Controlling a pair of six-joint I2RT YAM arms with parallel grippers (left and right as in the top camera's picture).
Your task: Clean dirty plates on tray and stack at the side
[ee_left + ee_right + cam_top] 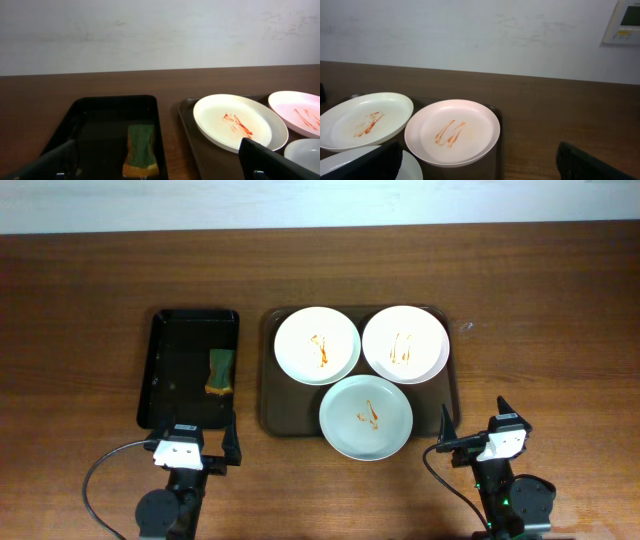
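Three plates lie on the dark brown tray [267, 395]: a white plate [317, 345] at the back left, a pale pink plate [404, 344] at the back right, and a grey-green plate [366, 417] at the front. Each has orange-brown streaks at its centre. My left gripper [192, 436] is open and empty near the front edge, below the black tray. My right gripper [477, 424] is open and empty, right of the grey-green plate. The left wrist view shows the left white plate [240, 121]. The right wrist view shows the white plate and the pink plate.
A smaller black tray [170, 370] stands left of the brown tray and holds a green and yellow sponge [219, 372], also seen in the left wrist view [140, 157]. Bare wooden table lies to the right of the brown tray [570, 120].
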